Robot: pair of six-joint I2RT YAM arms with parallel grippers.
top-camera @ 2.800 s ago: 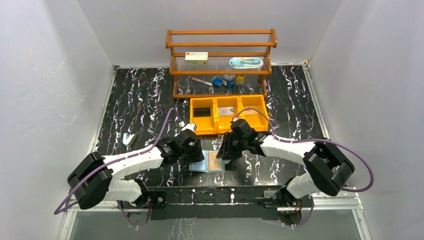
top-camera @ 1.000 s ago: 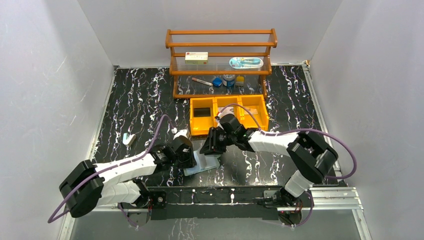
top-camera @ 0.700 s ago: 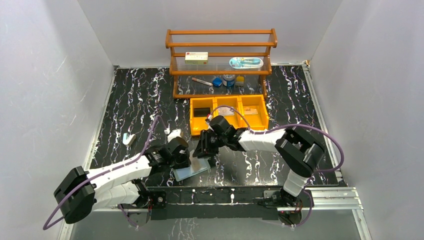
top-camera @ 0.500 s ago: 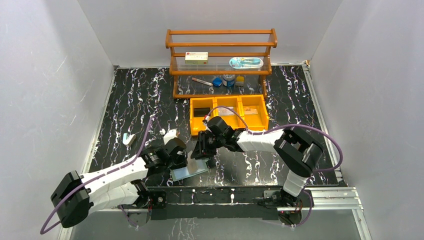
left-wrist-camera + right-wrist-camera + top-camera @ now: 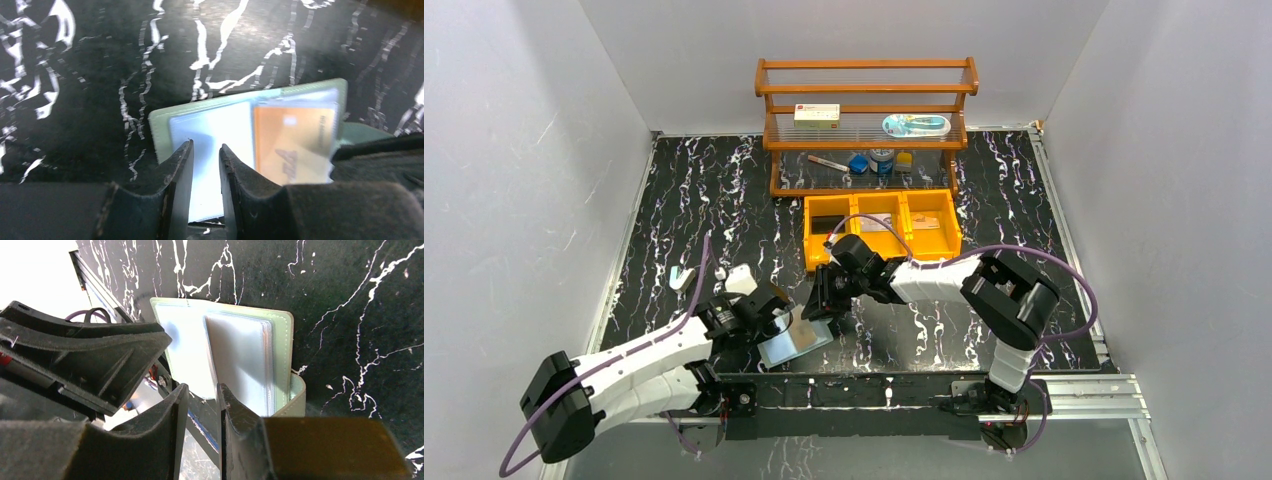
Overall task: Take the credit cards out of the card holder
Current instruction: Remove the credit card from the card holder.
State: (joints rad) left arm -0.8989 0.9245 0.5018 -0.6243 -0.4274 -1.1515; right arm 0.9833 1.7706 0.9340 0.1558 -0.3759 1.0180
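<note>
Right, the card holder point(image 5: 786, 346) lies spread open with its pockets facing up. It is on the table point(image 5: 704, 200) close to the near edge and left of centre, well apart from the orange bins point(image 5: 932, 250) farther back. Its long axis runs roughly left to right, skewed so the right end sits a little farther away than the left.

From the left wrist I see 1 orange-tan card point(image 5: 292, 145) tucked in the holder's right half; the left half shows only a pale blue pocket.

My left tool point(image 5: 206, 149) sits over that left half. Its 2 fingers are a narrow gap apart, the pale pocket shows through the gap, and I see nothing clamped.

My right tool point(image 5: 198, 390) reaches in from the far right, its fingers also a narrow gap apart. From the right wrist, clear sleeves point(image 5: 240, 360) fan up off the holder, and 1 sleeve's edge runs toward that gap. I cannot tell whether it is pinched.
</note>
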